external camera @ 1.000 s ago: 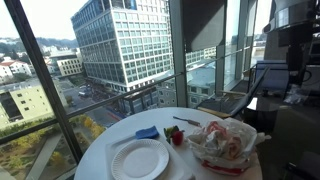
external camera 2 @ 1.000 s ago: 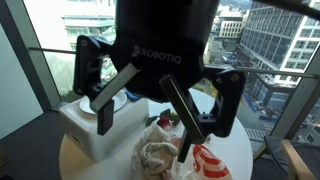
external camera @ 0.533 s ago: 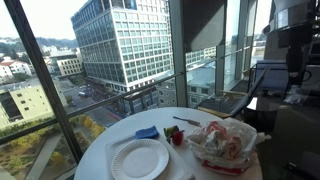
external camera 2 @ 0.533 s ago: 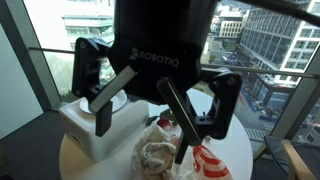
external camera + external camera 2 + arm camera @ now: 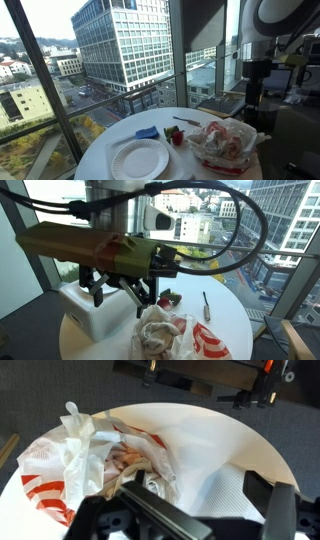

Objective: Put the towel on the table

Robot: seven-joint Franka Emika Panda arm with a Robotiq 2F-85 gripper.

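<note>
White and round, the smooth table (image 5: pixel 232 315) holds a red-and-white plastic bag (image 5: pixel 208 342) with the crumpled beige towel (image 5: pixel 158 335) inside, and our black gripper (image 5: pixel 118 295) hangs splayed and empty, so we judge nothing done yet.

The end effector (image 5: pixel 118 298) hangs open-fingered near the crumpled towel (image 5: pixel 160 336) on the table (image 5: pixel 233 315).

No readable text is showing anywhere. Red printing is running across the white plastic bag (image 5: pixel 45 472) lying on the table (image 5: pixel 235 450), but it is looking too crumpled to read. Any signs on the building (image 5: pixel 125 40) outside are appearing too small to read.
</note>
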